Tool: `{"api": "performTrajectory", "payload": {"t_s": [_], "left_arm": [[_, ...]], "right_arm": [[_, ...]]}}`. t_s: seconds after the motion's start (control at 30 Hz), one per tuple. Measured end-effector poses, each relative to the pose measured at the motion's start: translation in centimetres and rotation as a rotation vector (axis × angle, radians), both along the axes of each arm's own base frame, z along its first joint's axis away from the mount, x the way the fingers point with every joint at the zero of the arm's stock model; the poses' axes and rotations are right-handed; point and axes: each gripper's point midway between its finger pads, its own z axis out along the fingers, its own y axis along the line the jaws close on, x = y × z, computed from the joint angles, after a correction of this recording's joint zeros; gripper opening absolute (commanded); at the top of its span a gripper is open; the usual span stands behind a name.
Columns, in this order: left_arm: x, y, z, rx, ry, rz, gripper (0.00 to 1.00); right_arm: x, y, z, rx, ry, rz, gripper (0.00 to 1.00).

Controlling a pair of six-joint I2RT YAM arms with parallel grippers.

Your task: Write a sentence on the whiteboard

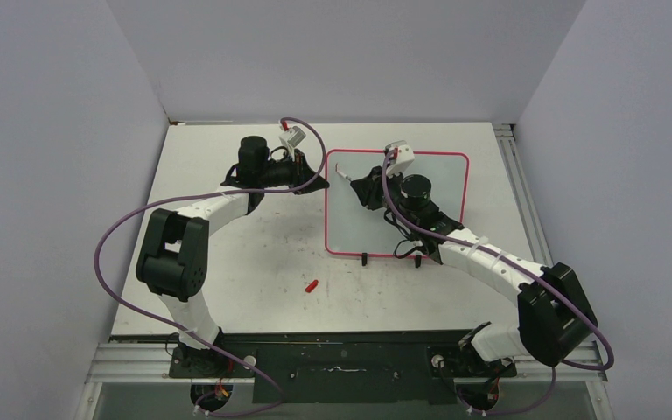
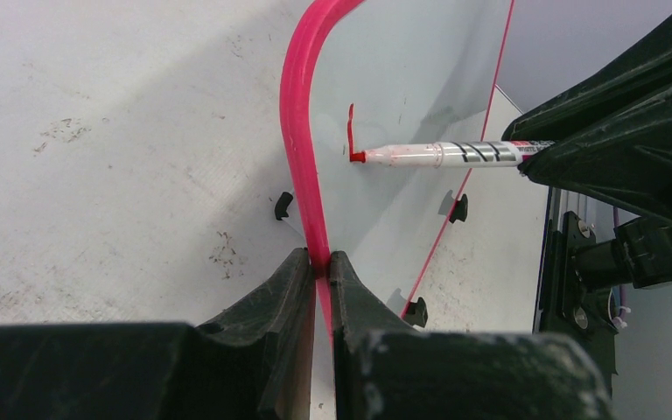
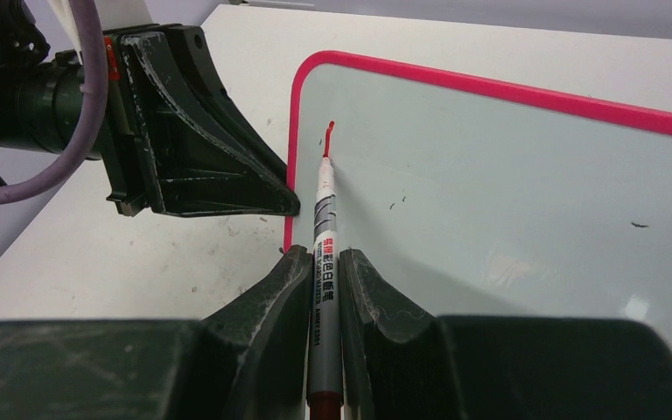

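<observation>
Thin, stiff and probably light enough to skid, the whiteboard (image 1: 350, 223) is pinched at its left rim by the left gripper (image 2: 319, 258), while the right gripper (image 3: 324, 258) clamps the marker (image 3: 324, 210), tip on a red stroke (image 3: 328, 133) just inside that rim.

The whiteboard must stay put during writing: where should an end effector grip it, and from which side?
The thin pink rim on its left edge, approached level from the left, one finger in front, one behind. The whiteboard stands up on its black feet, leaving room behind. The left end effector is shut there, clear of the marker.
</observation>
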Motion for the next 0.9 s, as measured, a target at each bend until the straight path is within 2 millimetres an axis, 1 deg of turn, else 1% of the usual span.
{"api": "performTrajectory", "payload": {"t_s": [0.23, 0.47, 0.6, 0.77, 0.9], "left_arm": [[0.1, 0.0, -0.1, 0.003, 0.000, 0.006, 0.00], [0.1, 0.1, -0.1, 0.003, -0.001, 0.007, 0.00], [0.1, 0.0, 0.0, 0.002, -0.002, 0.006, 0.00], [0.1, 0.1, 0.0, 0.003, -0.001, 0.007, 0.00], [0.1, 0.1, 0.0, 0.003, -0.001, 0.007, 0.00]], "right_arm": [[-0.7, 0.0, -1.0, -0.013, 0.019, 0.008, 0.05], [-1.1, 0.0, -1.2, -0.021, 0.030, 0.013, 0.05], [-1.5, 0.0, -0.7, -0.019, 0.026, 0.019, 0.05], [-1.9, -0.1, 0.6, 0.000, 0.000, 0.022, 0.05], [-2.0, 0.0, 0.7, 0.001, -0.003, 0.025, 0.05]]}}
